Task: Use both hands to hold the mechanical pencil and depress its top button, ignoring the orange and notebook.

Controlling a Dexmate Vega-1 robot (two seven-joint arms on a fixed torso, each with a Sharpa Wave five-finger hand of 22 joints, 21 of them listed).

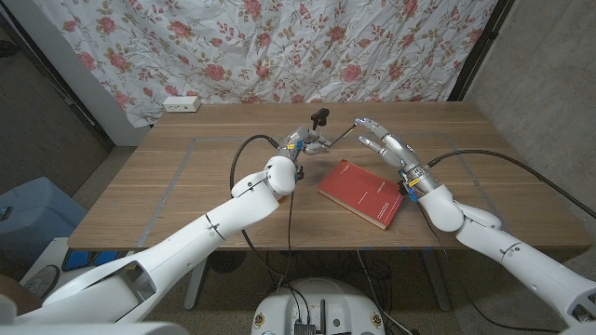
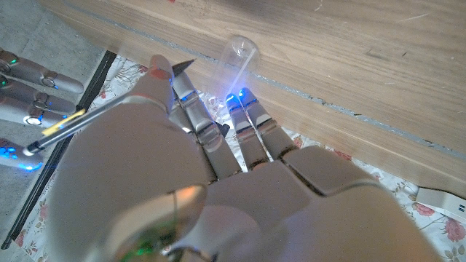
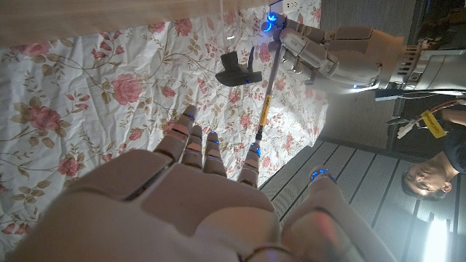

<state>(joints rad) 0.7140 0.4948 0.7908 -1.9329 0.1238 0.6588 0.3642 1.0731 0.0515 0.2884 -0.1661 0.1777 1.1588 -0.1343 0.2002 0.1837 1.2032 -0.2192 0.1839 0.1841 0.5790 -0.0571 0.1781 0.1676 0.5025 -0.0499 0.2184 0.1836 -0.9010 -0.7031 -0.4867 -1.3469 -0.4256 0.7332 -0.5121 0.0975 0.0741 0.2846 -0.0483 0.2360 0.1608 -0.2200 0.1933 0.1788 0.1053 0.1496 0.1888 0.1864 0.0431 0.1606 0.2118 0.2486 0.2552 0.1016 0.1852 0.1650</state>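
Note:
My left hand (image 1: 300,146) holds the mechanical pencil (image 1: 337,136) above the middle of the table, gripping one end. The thin silver shaft with a yellow band (image 2: 71,124) slants out toward my right hand (image 1: 382,141). That hand's fingers (image 2: 33,73) are spread and hold nothing. One fingertip (image 3: 254,151) sits right at the pencil's free end (image 3: 263,98); I cannot tell whether it touches. In the right wrist view, the left hand (image 3: 331,52) grips the far end of the pencil. The back of my left hand (image 2: 218,182) hides the grip itself.
A red notebook (image 1: 361,193) lies on the wooden table (image 1: 186,186) just in front of both hands. A small black object (image 1: 320,115) stands behind the left hand. A white power strip (image 1: 182,104) sits at the far left edge. A person (image 3: 429,178) shows at the picture's edge.

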